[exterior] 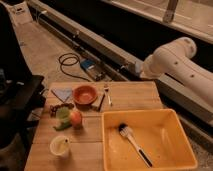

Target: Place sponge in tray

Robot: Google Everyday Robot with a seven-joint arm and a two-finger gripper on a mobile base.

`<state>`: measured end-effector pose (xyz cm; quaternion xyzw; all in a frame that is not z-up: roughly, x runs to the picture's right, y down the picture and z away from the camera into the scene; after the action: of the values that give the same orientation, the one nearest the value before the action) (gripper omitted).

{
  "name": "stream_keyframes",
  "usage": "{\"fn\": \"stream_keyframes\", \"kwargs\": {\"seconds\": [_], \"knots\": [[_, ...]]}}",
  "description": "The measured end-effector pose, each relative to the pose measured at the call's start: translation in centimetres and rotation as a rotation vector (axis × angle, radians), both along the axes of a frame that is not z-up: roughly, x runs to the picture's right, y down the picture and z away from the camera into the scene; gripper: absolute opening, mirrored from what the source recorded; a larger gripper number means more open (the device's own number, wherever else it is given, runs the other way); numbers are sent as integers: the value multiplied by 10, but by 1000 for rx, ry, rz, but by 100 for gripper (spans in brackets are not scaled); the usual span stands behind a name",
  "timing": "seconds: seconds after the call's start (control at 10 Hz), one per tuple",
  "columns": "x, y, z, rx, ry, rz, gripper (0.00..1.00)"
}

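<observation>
Nearest edge: a pale cup (60,146) is noted at the left front of the wooden table (131,97). The right front is taken up by the yellow tray (150,113), and a brush (131,140) with a white handle with a black inset is seen lying slantwise inside it.

Mid-table, left of the tray: a reddish-orange fruit (76,118) is set just beside a green item (62,116), the two touching or nearly so.

Further back: an orange bowl (85,94) is seen upright. A flat pale blue cloth (62,93) is spread to its left, and a fork (107,95) is laid to its right, tines toward the far edge.

The sponge cannot be placed with certainty. A small blue block (89,65) is found off the table, beyond its far edge and beside a coiled black cable (70,64). That block is not the sponge.

Far right: the white arm (175,62) is carried high beyond the table's far right corner. The gripper (141,70) is located at its left end, over the long rail (100,47) and well apart from the tray. Its jaws are recorded as pressed together; whether anything is pinched between them cannot be told.
</observation>
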<state>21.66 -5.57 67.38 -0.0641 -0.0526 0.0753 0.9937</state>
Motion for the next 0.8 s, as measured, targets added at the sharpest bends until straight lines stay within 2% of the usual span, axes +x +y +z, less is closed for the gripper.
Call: {"fn": "stream_keyframes", "kwargs": {"seconds": [0.2, 0.4, 0.5, 0.6, 0.7, 0.8], "knots": [[24, 31, -27, -17, 8, 25, 0], [42, 74, -61, -58, 12, 39, 0], [50, 92, -72, -93, 18, 39, 0], [56, 113, -78, -145, 13, 36, 0], [60, 136, -76, -207, -2, 24, 0], [60, 149, -71, -253, -24, 8, 0]]}}
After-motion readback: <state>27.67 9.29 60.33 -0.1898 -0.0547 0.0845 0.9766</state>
